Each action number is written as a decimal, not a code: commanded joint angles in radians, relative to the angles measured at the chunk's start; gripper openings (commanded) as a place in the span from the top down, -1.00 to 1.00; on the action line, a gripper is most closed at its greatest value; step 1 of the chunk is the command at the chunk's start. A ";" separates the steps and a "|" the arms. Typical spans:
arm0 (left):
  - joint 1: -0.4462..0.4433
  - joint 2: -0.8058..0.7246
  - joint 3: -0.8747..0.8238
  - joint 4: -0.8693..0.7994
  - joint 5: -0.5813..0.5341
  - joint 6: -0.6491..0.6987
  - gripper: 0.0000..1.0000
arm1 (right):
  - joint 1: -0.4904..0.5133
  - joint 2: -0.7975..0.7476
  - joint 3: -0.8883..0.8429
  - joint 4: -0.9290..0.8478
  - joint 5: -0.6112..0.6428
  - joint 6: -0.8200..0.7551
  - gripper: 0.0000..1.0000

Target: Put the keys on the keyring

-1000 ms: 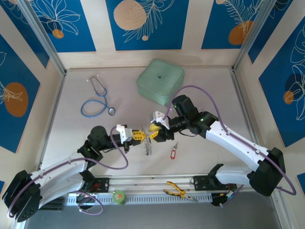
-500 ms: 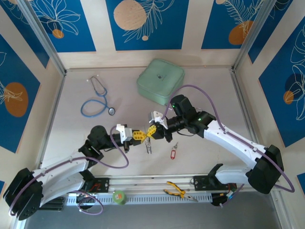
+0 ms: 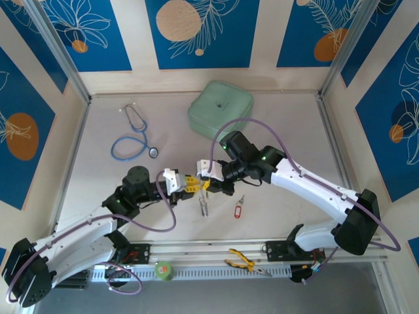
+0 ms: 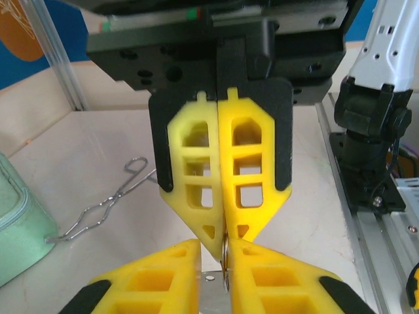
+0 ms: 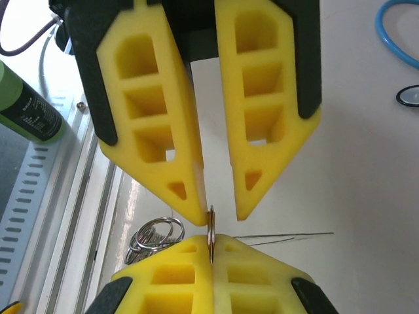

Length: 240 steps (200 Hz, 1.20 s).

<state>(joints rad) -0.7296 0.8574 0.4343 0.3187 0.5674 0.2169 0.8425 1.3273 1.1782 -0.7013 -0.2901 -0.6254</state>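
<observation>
keyring, a thin ring, pinched in mid-air
metal scissor-handled tools lie on the counter. the right hand is clamped on a thin ring seen edge-on, and the left hand stands slightly apart around it. so narrow a pinch could let it twist or drop toward the keys. the green case is closed, contents hidden.

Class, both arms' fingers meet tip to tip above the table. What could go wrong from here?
The right gripper pinches the thin metal ring edge-on at its very fingertips; it could twist or slip out. The left gripper stands open, tips almost touching the right's: they might collide.
</observation>
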 commanded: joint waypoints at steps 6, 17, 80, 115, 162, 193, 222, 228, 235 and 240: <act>0.001 0.027 0.039 -0.069 0.020 0.049 0.57 | 0.015 0.003 0.054 -0.043 0.003 -0.024 1.00; 0.002 0.029 0.040 -0.067 0.028 0.049 0.54 | 0.018 0.008 0.062 -0.045 0.011 -0.019 1.00; 0.001 0.051 0.050 -0.044 0.055 0.047 0.76 | 0.034 0.013 0.060 -0.009 -0.028 0.002 1.00; 0.001 0.039 0.032 0.015 0.064 0.026 1.00 | 0.019 -0.017 0.010 0.063 -0.064 0.055 0.84; 0.001 0.020 -0.072 0.282 0.062 -0.066 1.00 | -0.134 -0.152 -0.158 0.249 -0.291 0.196 0.24; 0.001 0.026 -0.084 0.310 0.068 -0.078 1.00 | -0.135 -0.146 -0.173 0.251 -0.300 0.204 0.25; 0.001 0.023 -0.083 0.303 0.066 -0.080 1.00 | -0.132 -0.139 -0.178 0.256 -0.313 0.206 0.26; 0.001 0.023 -0.082 0.301 0.064 -0.080 1.00 | -0.130 -0.134 -0.175 0.255 -0.311 0.207 0.26; 0.001 0.025 -0.082 0.301 0.064 -0.080 1.00 | -0.128 -0.129 -0.173 0.256 -0.308 0.207 0.25; 0.001 0.025 -0.082 0.302 0.065 -0.080 1.00 | -0.126 -0.126 -0.172 0.258 -0.302 0.207 0.26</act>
<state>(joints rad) -0.7296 0.8913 0.3511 0.5503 0.6029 0.1543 0.7063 1.1881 1.0111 -0.4580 -0.5552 -0.4355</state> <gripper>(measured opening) 0.064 0.373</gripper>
